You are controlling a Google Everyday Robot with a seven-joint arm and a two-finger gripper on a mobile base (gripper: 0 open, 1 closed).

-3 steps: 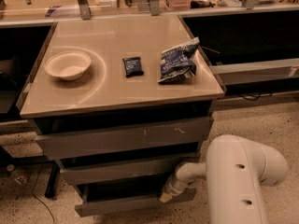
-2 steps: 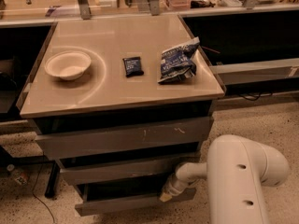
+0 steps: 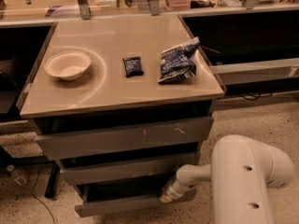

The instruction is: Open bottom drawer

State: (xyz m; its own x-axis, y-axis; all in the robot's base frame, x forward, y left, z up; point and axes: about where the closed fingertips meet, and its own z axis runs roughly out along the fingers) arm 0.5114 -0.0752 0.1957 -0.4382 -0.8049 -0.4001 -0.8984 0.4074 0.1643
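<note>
The bottom drawer (image 3: 126,204) is the slimmest of three grey drawers under the beige tabletop; its front stands out a little from the cabinet, with a dark gap above it. My gripper (image 3: 164,198) is at the right end of that drawer's front, at the end of my white arm (image 3: 243,181) that reaches in from the lower right. The fingertips are visible against the drawer edge. The mid-sized drawer front (image 3: 126,168) and the tallest scratched one (image 3: 124,136) sit above it.
On the tabletop (image 3: 103,94) stand a white bowl (image 3: 68,65), a small dark packet (image 3: 133,66) and a blue chip bag (image 3: 177,59). Dark shelving flanks the cabinet on both sides. A cable and a bottle (image 3: 16,175) lie on the speckled floor at the left.
</note>
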